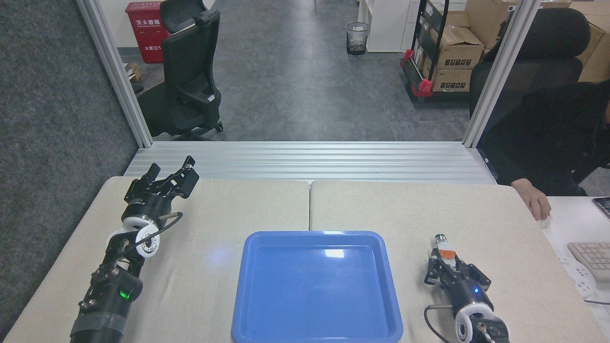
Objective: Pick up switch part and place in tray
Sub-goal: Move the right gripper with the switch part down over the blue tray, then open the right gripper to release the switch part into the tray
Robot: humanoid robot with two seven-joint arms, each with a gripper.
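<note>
Gripping the switch part (pixel 445 252), right gripper (pixel 450 267) sits clamped on it, on the table (pixel 267 209) just right of the empty tray (pixel 317 286). Left gripper (pixel 171 178) rests open, far left.

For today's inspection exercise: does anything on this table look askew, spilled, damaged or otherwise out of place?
Nothing stands out. The tray lies flat and square, nothing in it. The switch part sits between the right gripper's fingers, undamaged.
</note>
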